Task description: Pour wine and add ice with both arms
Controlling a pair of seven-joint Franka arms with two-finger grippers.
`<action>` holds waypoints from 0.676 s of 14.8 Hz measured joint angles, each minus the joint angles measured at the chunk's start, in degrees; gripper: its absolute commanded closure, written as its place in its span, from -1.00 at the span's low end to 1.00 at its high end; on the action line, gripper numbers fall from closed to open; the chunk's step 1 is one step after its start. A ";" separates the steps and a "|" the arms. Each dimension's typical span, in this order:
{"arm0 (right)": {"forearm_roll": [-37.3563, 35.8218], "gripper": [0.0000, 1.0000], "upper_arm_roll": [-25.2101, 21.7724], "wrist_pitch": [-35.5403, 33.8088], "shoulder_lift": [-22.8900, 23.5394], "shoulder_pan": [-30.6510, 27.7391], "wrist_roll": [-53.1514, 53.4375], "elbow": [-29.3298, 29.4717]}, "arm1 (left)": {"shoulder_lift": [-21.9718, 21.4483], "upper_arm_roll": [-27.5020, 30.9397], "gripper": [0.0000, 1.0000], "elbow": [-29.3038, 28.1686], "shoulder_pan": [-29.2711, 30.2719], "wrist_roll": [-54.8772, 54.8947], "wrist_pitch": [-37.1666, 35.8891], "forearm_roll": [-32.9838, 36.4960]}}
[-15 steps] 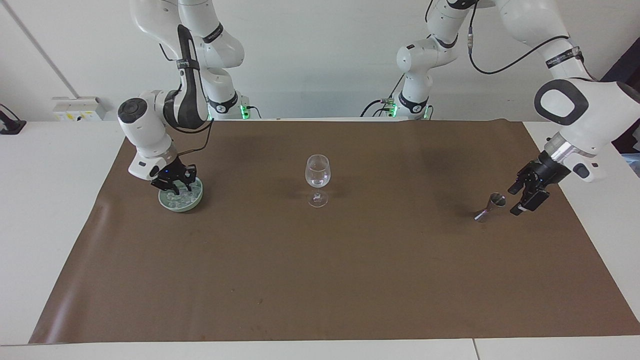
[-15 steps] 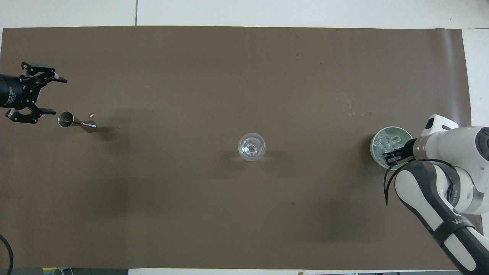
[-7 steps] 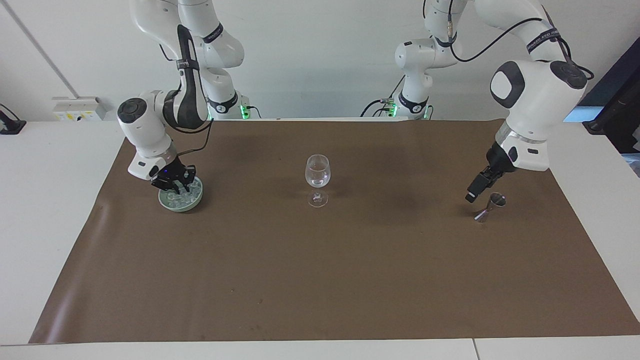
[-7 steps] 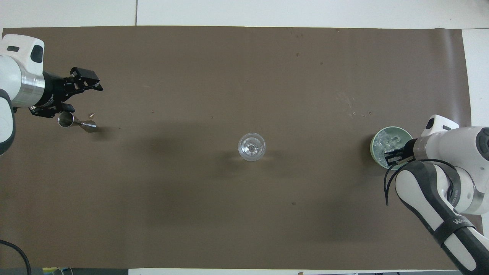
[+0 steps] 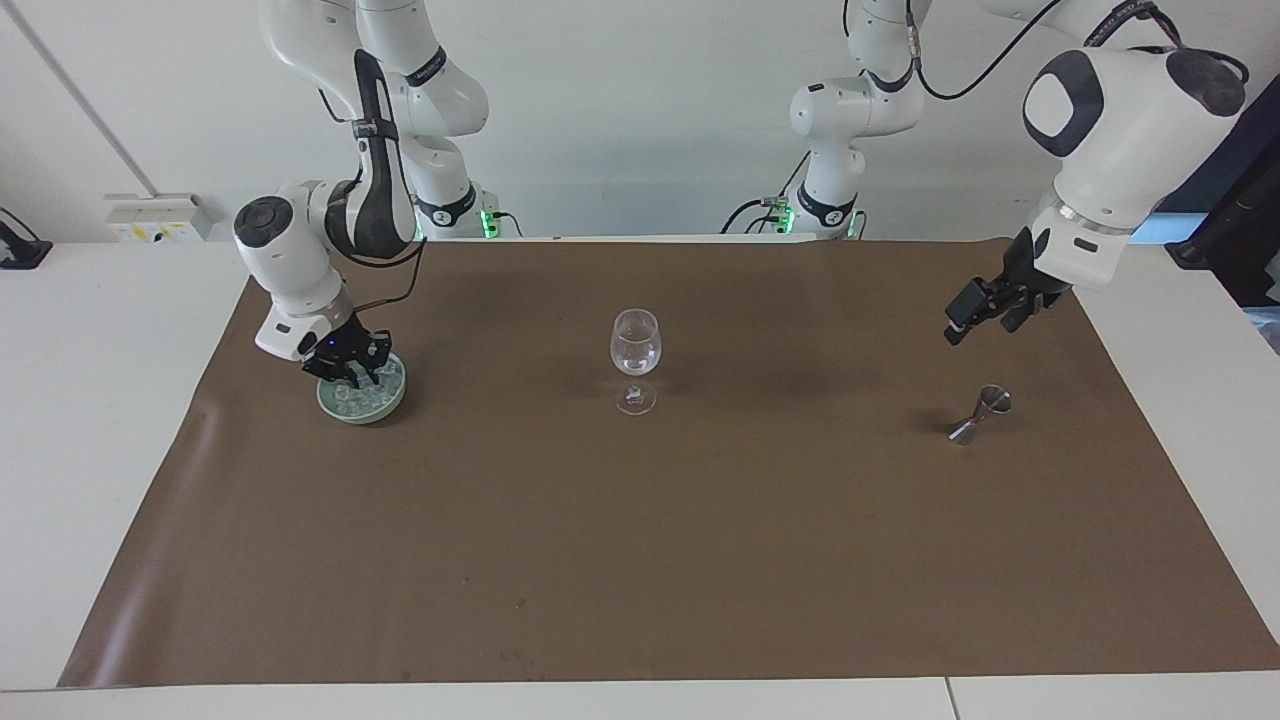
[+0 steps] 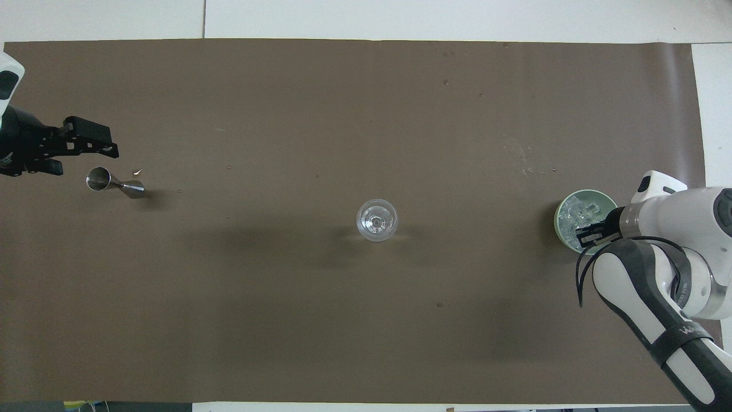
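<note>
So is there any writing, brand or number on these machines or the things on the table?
Right arm's black band: white lettering, too small to read.
Left arm's black band: white lettering, too small to read.
Wine glass, bowl, ice, metal measuring cup: no writing shows.

1. Two big white jointed arms, glossy rounded shells.
2. Right arm [image 5: 300,260]: dark grey round cap on the elbow joint, black band with small lettering, black cable looped along the forearm.
3. Left arm [image 5: 1120,110]: dark grey ring panel on the white joint, black cable, silver wrist collar.
4. Bases: black bands, green lights.
5. Black grippers on both.
</note>
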 measured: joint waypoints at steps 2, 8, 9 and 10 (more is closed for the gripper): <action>0.00 1.00 0.01 -6.03 0.23 0.00 0.04 4.55 | 0.22 -0.12 -1.00 2.74 -0.07 1.76 -4.01 1.48; 0.02 1.00 1.18 -20.12 0.33 2.96 5.13 18.07 | -2.29 -0.37 -1.00 0.97 -0.13 6.96 -8.56 1.57; 0.02 1.00 1.24 -23.25 0.31 4.47 7.39 20.84 | -2.51 -0.38 -1.00 0.71 -0.14 8.01 -8.67 1.57; 0.02 1.00 1.31 -26.49 0.28 6.17 10.06 23.76 | -2.67 -0.38 -1.00 0.45 -0.15 8.47 -8.76 1.57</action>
